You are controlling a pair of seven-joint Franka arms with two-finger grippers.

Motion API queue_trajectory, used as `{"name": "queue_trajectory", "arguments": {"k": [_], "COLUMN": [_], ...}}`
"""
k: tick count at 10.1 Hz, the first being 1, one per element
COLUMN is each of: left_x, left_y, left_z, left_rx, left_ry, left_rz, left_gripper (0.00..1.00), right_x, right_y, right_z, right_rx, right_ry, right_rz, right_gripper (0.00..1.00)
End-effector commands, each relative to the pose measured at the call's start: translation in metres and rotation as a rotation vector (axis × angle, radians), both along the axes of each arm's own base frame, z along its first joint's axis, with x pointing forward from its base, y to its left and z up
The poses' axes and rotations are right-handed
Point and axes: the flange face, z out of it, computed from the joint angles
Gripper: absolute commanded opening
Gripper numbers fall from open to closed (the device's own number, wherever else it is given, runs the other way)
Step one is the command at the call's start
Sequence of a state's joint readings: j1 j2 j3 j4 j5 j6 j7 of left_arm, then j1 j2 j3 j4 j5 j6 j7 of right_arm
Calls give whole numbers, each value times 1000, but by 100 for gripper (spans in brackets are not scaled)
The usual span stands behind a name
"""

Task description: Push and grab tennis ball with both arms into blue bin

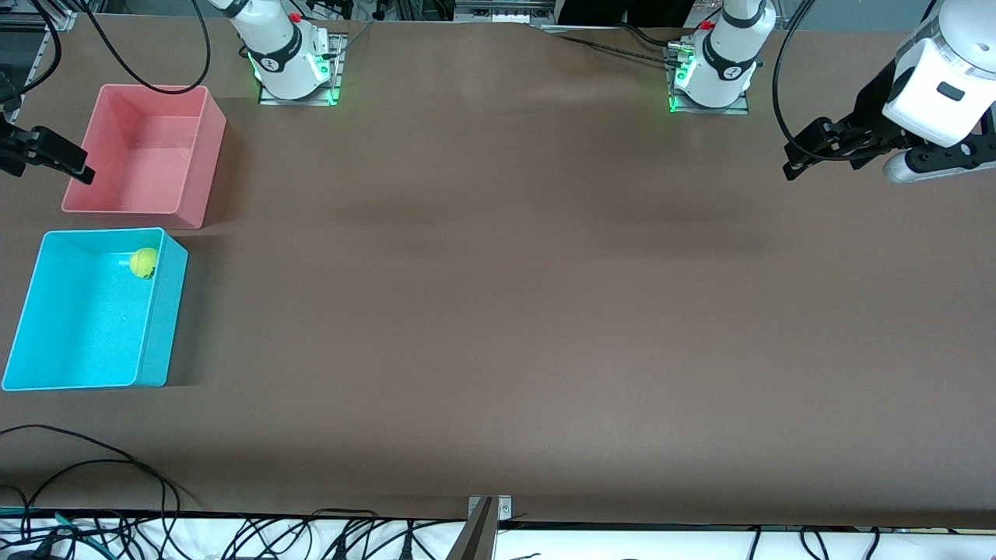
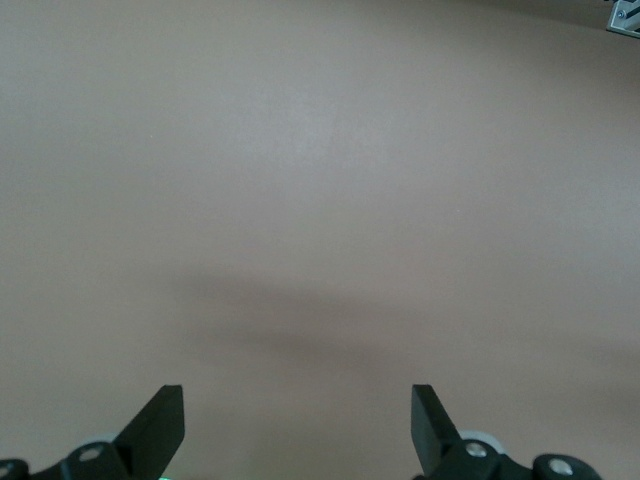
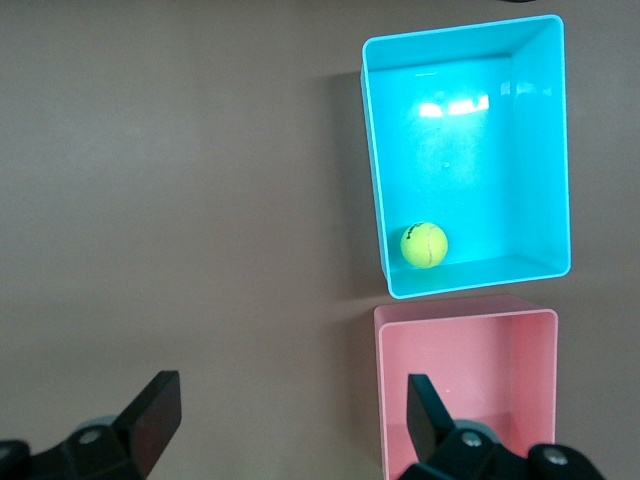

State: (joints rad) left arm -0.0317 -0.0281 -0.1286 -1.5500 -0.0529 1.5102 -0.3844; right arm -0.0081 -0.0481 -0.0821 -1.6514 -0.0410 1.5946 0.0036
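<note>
The tennis ball [image 1: 144,262] lies inside the blue bin [image 1: 162,319], in the corner nearest the pink bin. It also shows in the right wrist view [image 3: 424,244], resting against the wall of the blue bin [image 3: 468,140]. My right gripper [image 1: 54,155] is open and empty, up in the air over the outer edge of the pink bin at the right arm's end of the table. Its fingertips [image 3: 160,400] frame bare table and the pink bin. My left gripper [image 1: 797,154] is open and empty, raised over bare table at the left arm's end, also seen in the left wrist view [image 2: 298,420].
A pink bin [image 1: 198,159] stands empty beside the blue bin, farther from the front camera; it also shows in the right wrist view [image 3: 470,380]. Black cables [image 1: 93,467] and a metal bracket [image 1: 486,517] lie along the table's front edge. The arm bases [image 1: 296,70] stand at the back.
</note>
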Motion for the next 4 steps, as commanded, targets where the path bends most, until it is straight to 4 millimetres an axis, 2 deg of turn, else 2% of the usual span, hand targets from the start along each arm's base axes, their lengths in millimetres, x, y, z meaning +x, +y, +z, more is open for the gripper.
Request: {"name": "queue_trajectory", "arguments": {"k": [1,4], "left_x": [2,2], "left_y": [-1,-4], "left_z": [5,5], "left_rx": [18,18], "left_ry": [4,4], "left_rz": [-6,-11], "left_gripper": [100,100], "right_x": [-6,-6], "right_y": [4,4], "right_z": [0,1], "right_rx": [12,12], "right_ry": [-13,-13], "right_rz": [5,5], "right_gripper": [100,100]}}
